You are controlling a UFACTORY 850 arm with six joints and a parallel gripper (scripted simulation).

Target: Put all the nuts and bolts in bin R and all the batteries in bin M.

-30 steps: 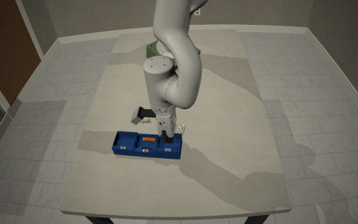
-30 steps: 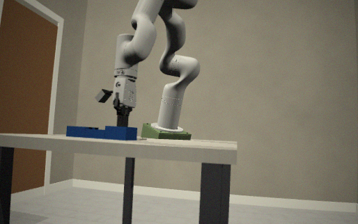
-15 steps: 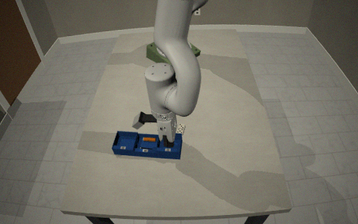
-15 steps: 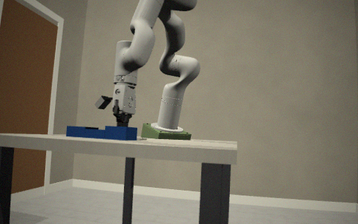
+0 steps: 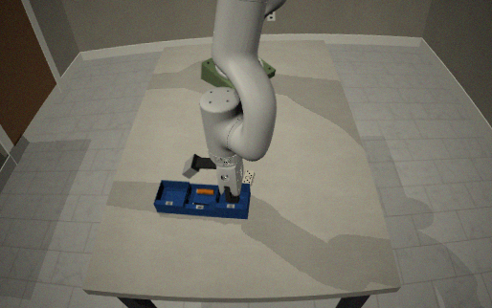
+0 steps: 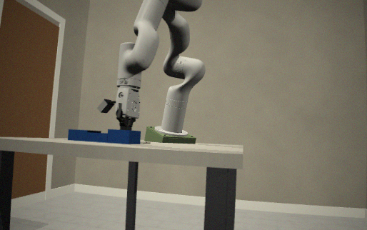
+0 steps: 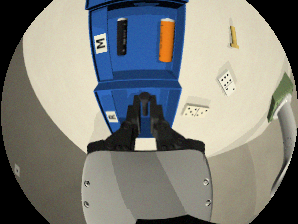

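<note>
The jaws (image 5: pixel 232 197) (image 6: pixel 126 128) point down into the bin marked R (image 5: pixel 244 210) (image 6: pixel 123 137) (image 7: pixel 102 102), their tips set close together; I cannot tell whether they pinch anything. They hide much of that bin's inside, so whether nuts or bolts lie there cannot be told.

Next to it, the bin marked M (image 5: pixel 211 211) (image 6: pixel 101 137) (image 7: pixel 99 65) holds an orange battery (image 5: pixel 205 191) (image 7: pixel 166 41) and a black battery (image 7: pixel 122 37), lying apart and roughly parallel. A third blue bin (image 5: pixel 174 183) (image 6: pixel 76 135) (image 7: pixel 137 4) stands on the other side of the M bin.

On the desk (image 5: pixel 239 268) (image 6: pixel 185 151) (image 7: pixel 205 60), a domino (image 5: pixel 248 177) (image 7: pixel 196 110) lies near the R bin, with a second domino (image 7: pixel 227 82) and a small yellow thing (image 7: pixel 233 37) farther along the row.

I've got the gripper (image 5: pixel 232 196) (image 6: pixel 126 128) (image 7: pixel 145 103) lower into bin R (image 5: pixel 234 213) (image 6: pixel 123 137) (image 7: pixel 103 106), and top view now loses the yellow piece (image 7: pixel 233 38) behind my arm's side bracket (image 5: pixel 204 164) (image 6: pixel 110 103).
</note>
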